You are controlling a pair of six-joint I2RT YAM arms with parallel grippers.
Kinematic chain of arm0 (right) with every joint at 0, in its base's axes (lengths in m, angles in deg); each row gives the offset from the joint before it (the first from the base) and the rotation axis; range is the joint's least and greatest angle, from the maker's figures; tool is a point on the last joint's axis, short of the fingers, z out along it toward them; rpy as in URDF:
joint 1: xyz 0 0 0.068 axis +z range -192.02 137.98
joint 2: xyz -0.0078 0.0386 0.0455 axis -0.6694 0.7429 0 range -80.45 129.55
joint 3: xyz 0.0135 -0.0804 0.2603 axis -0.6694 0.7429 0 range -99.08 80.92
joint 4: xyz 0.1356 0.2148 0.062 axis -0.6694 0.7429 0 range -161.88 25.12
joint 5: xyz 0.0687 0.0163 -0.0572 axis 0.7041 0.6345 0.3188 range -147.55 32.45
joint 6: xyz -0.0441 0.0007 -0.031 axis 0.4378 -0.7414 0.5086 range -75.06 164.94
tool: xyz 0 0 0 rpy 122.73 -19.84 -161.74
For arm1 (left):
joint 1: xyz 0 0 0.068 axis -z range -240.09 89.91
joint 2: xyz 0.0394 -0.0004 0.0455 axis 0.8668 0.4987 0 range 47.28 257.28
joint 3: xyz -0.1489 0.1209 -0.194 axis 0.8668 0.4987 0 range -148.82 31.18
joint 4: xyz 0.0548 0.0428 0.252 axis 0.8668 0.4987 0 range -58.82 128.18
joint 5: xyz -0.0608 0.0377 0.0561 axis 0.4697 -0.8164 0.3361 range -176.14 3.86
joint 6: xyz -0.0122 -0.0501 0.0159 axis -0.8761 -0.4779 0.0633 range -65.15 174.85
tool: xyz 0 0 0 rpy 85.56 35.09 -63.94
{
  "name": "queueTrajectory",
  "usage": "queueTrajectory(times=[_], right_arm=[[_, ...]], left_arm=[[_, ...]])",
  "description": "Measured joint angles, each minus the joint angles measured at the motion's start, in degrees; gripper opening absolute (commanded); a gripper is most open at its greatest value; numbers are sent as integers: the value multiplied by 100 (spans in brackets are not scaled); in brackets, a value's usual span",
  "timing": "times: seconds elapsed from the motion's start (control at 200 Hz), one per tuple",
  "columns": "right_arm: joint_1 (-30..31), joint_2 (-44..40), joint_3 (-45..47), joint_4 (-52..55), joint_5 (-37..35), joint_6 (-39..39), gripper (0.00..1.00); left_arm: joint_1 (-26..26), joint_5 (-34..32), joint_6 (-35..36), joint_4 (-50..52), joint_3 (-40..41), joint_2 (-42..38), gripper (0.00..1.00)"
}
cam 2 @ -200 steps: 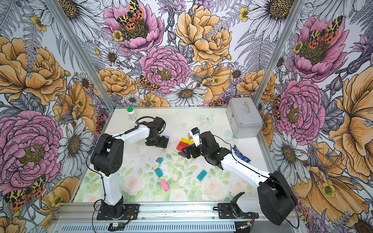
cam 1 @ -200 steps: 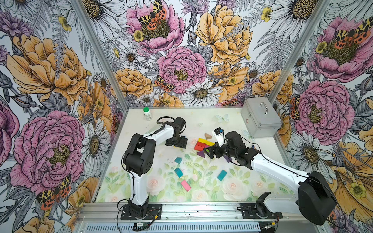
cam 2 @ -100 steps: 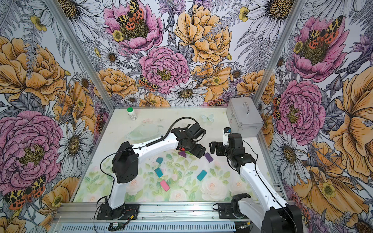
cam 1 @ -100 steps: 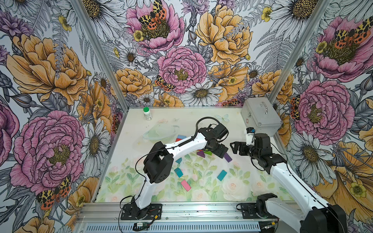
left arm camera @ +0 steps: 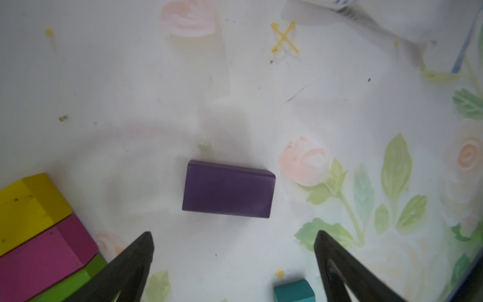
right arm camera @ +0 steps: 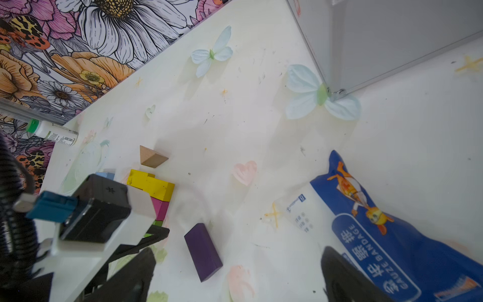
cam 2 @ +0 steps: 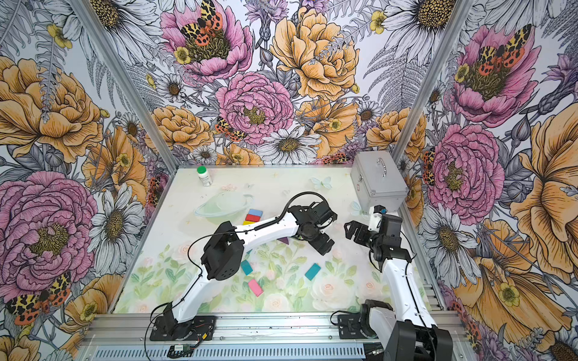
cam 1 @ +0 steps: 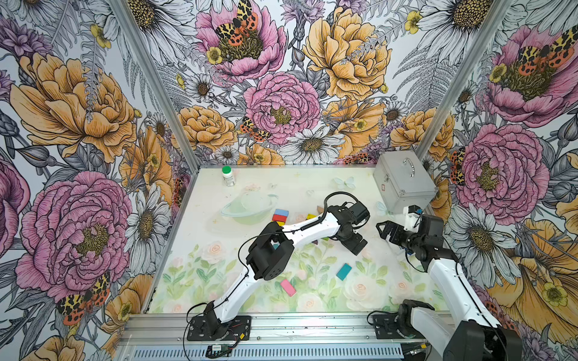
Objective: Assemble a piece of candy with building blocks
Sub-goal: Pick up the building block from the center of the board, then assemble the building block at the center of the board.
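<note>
A purple brick (left arm camera: 228, 189) lies flat on the table just ahead of my left gripper (left arm camera: 234, 235), which hangs open and empty over it. Beside it a yellow brick (left arm camera: 31, 201), a magenta brick (left arm camera: 44, 253) and a green brick (left arm camera: 75, 282) lie packed together. A tan triangle (right arm camera: 151, 157) sits behind them. Light blue (cam 1: 281, 212), red (cam 1: 279, 218), teal (cam 1: 344, 271) and pink (cam 1: 288, 287) bricks lie scattered. In both top views the left gripper (cam 1: 355, 245) covers the purple brick. My right gripper (cam 1: 386, 231) stands open and empty to its right.
A silver case (cam 1: 403, 181) stands at the back right, close behind the right gripper. A blue-and-white packet (right arm camera: 392, 235) lies flat by the right fingers. A white bottle with a green cap (cam 1: 228, 175) stands at the back left.
My left arm has swung from the back left across the block cluster to the purple brick. The right arm has drawn back to the right, toward the case.
</note>
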Motion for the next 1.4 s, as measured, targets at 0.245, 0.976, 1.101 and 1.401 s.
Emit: queueTrajectory(times=[0.245, 0.976, 1.101, 1.401], right_arm=[[-72, -39, 61, 0, 243, -4, 100], [142, -417, 254, 2, 413, -310, 99], [713, -601, 411, -2, 306, -520, 98], [2520, -872, 1019, 245, -236, -1182, 95]], left_arm=[[0, -205, 273, 7, -343, 448, 92], [-291, -258, 385, 39, -229, 184, 42], [-623, -260, 302, 72, 358, -789, 42], [-2070, -404, 66, -166, 2387, -3257, 43]])
